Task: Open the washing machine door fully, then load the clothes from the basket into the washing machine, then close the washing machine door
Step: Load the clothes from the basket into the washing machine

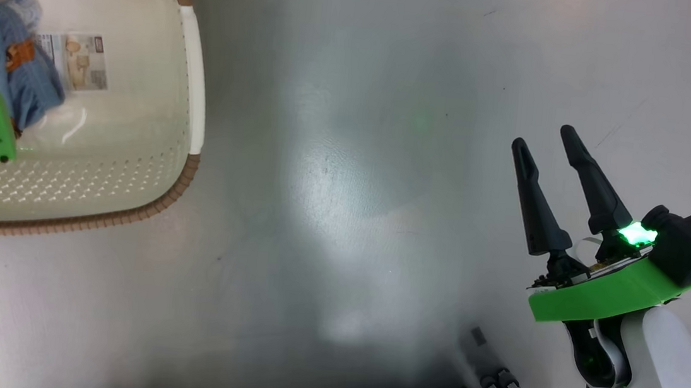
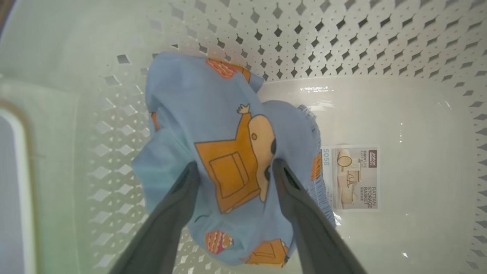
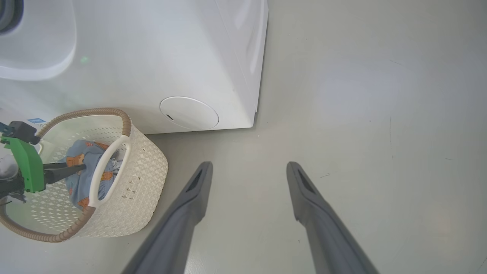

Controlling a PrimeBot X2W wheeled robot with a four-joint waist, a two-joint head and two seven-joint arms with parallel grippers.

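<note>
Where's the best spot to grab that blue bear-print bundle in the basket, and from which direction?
Pinch the raised middle fold of the clothes from straight above, through the basket's open top; its walls block the sides. The left gripper already straddles that fold.

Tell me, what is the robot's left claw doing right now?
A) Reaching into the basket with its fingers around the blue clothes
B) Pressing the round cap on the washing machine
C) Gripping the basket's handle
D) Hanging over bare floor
A: in the left wrist view the left claw has its two dark fingers on either side of the blue clothes, inside the basket.
</note>
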